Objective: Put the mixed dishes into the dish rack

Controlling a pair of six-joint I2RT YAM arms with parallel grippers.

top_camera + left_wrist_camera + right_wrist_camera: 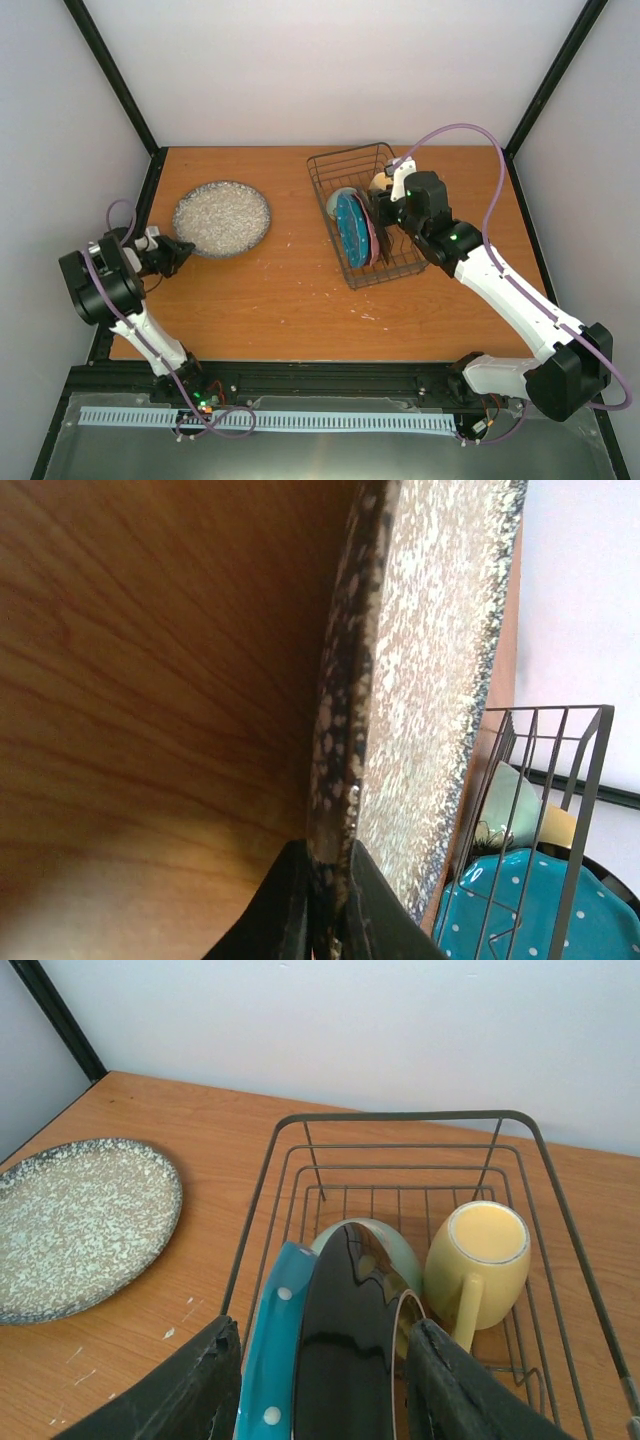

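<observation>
Still outside the rack, the grey speckled plate (221, 218) sits on the left part of the wooden table (290, 300), well apart from the dish rack (322, 180). The left gripper (327, 880) is closed on the plate's near-left rim, one finger on each face of the edge; whether the plate is raised off the wood cannot be told. In the dark wire rack on the right, the blue dotted plate (275, 1350) stands on edge, with the pink-red plate (372, 235) just beside it, showing a dark glossy back to the right wrist camera. Behind them the pale green bowl (395, 1250) also stands on edge, and the yellow mug (480, 1255) stands upside down. The right gripper (325, 1330) hangs over the rack, its fingers spread to either side of the two standing plates.
</observation>
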